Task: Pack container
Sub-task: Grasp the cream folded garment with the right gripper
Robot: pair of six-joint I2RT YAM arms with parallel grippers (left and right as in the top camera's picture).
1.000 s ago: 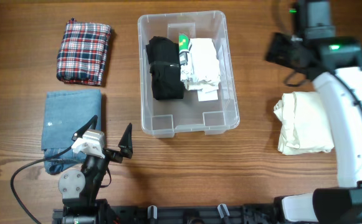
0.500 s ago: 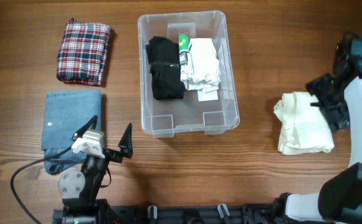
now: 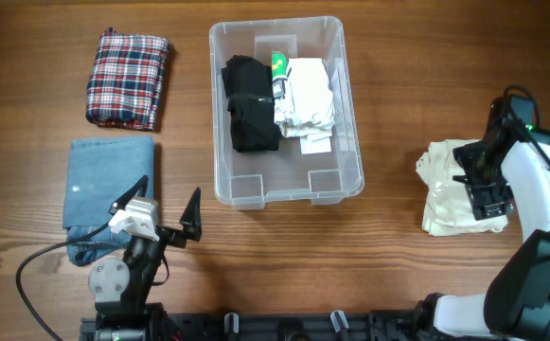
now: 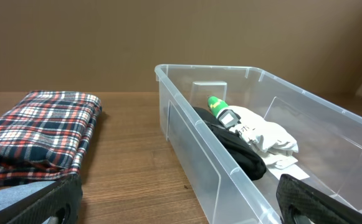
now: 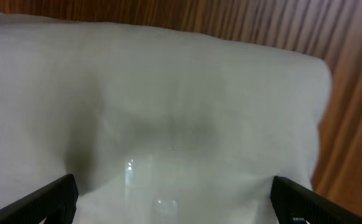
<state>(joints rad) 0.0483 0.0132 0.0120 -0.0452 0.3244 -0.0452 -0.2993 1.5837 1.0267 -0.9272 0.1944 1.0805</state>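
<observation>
Swung back, the right gripper (image 3: 481,178) hangs over the cream cloth (image 3: 443,194), fingers wide, like the left gripper's (image 3: 166,204); the container (image 3: 220,114) sits mid-way along the bench (image 3: 388,275), likely light, stiff, slick; take its rim.

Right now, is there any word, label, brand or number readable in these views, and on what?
No text can be read.
Green tag in the container: print too small and blurred.
White label on the container's base: nothing legible.

The right claw (image 3: 481,180) hides part of the cream cloth (image 3: 443,182); its wrist view is blurred.
</observation>
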